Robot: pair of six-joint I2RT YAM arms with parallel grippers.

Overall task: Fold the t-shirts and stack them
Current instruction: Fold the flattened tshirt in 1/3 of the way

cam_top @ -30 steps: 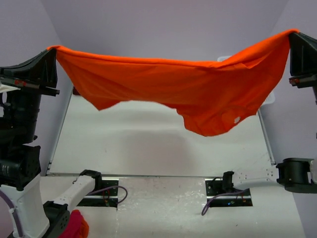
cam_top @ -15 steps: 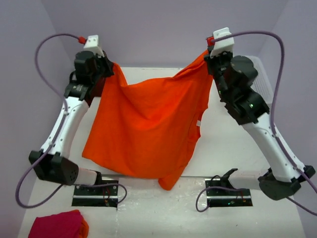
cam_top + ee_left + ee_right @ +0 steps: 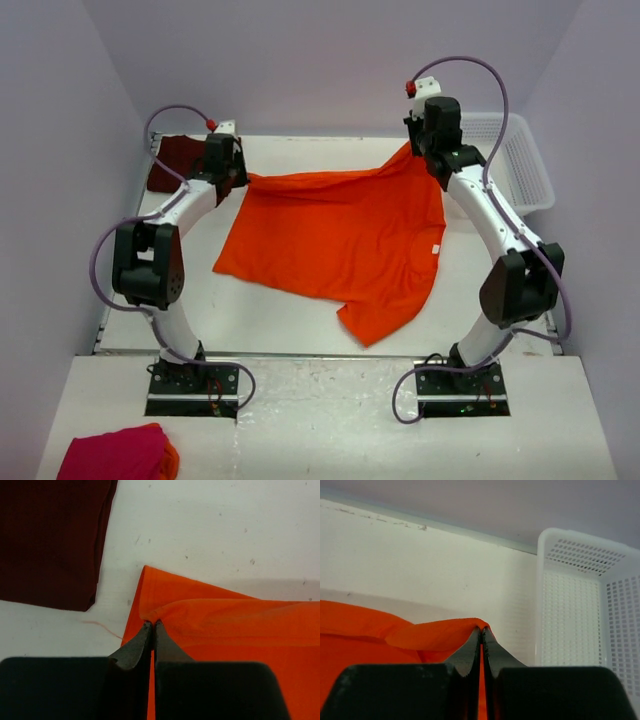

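The orange t-shirt [image 3: 340, 235] lies mostly spread on the white table, its small white neck label [image 3: 436, 250] near the right side. My left gripper [image 3: 243, 178] is shut on the shirt's far-left corner [image 3: 150, 617]. My right gripper [image 3: 410, 148] is shut on the far-right corner [image 3: 479, 626], holding it well above the table. The dark maroon t-shirt [image 3: 176, 162] lies folded at the far left corner, just beyond the left gripper [image 3: 152, 624]; in the left wrist view this maroon shirt [image 3: 50, 540] fills the upper left.
A white perforated basket [image 3: 515, 160] stands at the far right, close beside the right gripper [image 3: 481, 628]; the right wrist view shows the basket [image 3: 580, 605] too. A pink-red cloth bundle [image 3: 115, 455] with an orange edge sits at the near left, in front of the arm bases.
Both arms have swung down and toward the far side, lowering the hanging orange shirt until it lies spread on the table. Both grippers stayed shut on its corners.
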